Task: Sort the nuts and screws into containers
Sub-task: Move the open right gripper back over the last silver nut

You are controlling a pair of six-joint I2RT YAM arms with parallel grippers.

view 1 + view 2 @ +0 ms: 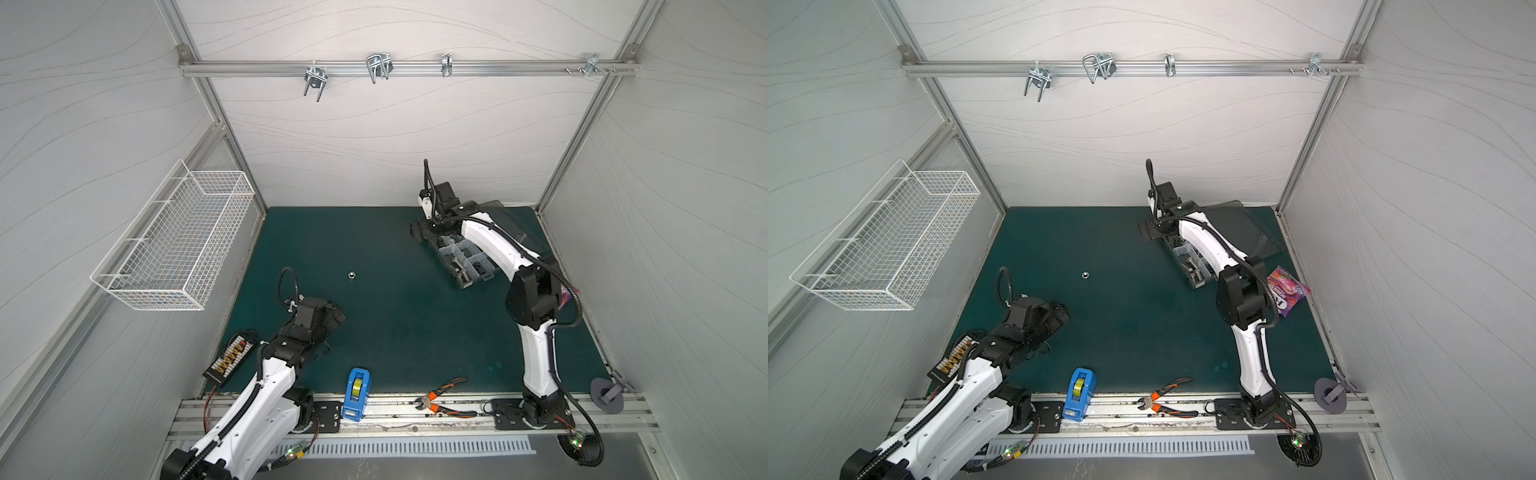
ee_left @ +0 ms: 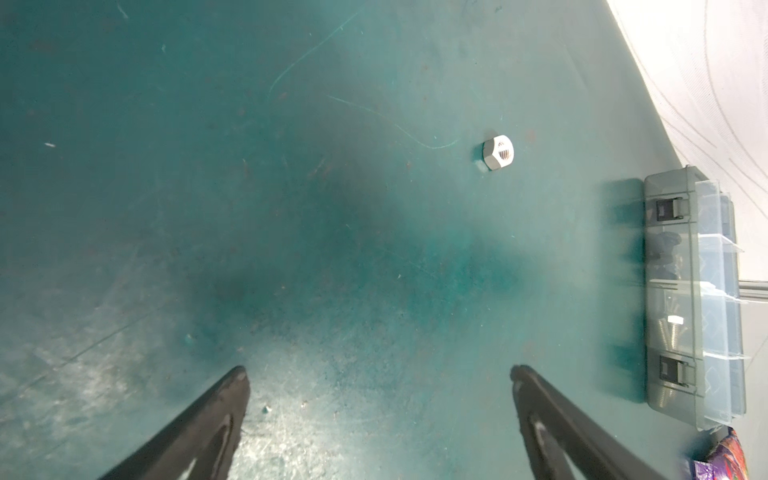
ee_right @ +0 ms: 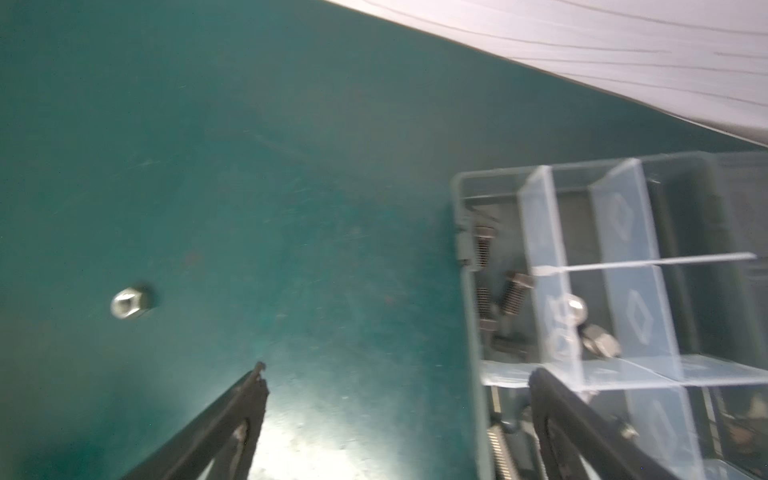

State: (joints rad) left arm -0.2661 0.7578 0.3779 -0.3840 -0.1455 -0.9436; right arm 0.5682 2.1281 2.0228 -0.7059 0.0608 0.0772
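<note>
Jaws spread; nut point(image 2: 498, 152) seemingly ahead.

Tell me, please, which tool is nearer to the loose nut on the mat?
Left. The left tool hovers just short of the nut; the right tool sits farther off, at the edge of the organizer box.

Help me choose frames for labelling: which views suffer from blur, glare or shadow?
Right wrist view: motion blur smears the nut and the organizer box; glare whitens the mat between the fingers. Left wrist view: nut crisp, soft dark shadow mid-mat. Both top views: sharp and evenly lit, though the nut is tiny.
</note>
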